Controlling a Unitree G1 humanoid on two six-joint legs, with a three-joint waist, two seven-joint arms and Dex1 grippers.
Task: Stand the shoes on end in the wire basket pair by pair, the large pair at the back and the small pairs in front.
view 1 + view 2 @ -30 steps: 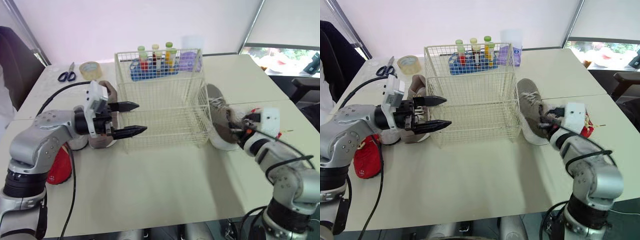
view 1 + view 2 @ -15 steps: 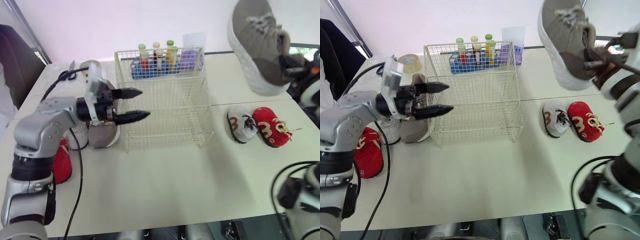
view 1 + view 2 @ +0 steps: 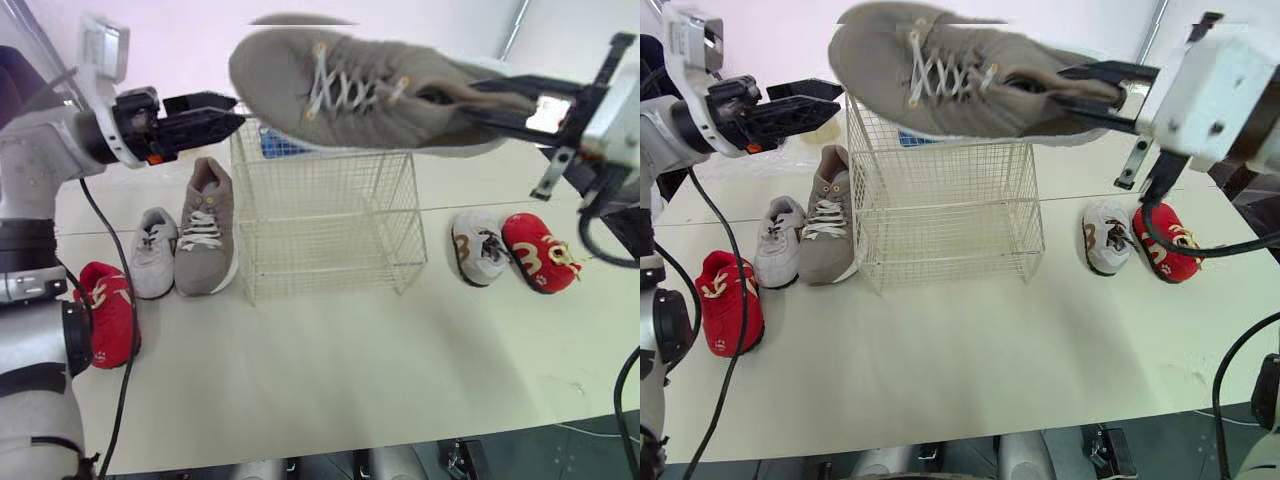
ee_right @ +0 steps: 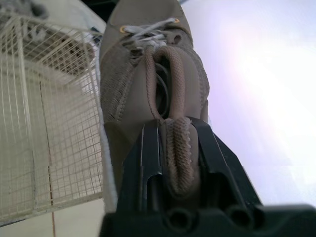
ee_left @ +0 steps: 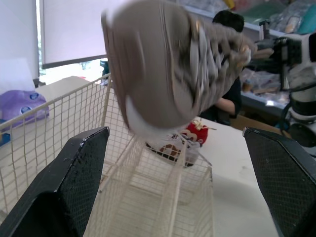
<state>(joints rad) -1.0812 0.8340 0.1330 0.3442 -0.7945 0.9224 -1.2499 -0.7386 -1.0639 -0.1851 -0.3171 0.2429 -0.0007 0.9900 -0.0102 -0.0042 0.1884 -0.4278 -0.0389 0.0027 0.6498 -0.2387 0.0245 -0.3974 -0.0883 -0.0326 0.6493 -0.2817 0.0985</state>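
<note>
Above the wire basket (image 3: pixel 325 230) in the middle of the tabletop (image 3: pixel 330 370), the right gripper (image 3: pixel 1070 86) pinches a large grey shoe (image 3: pixel 360 90) by its heel, lying level, while the left gripper (image 3: pixel 238 108) hovers spread near its toe. Tipping it toe-down against the basket's far wall seems best. A red shoe (image 3: pixel 540 255) near the right edge shows a 3-like mark.

The wire basket (image 3: pixel 325 225) had its open top overhung by the grey shoe (image 3: pixel 370 95), the left claw (image 3: pixel 238 109) at 10 o'clock, small shoes (image 3: pixel 478 248) at 3, other shoes (image 3: pixel 205 228) at 9, and bare counter (image 3: pixel 330 370) at 6 o'clock.
</note>
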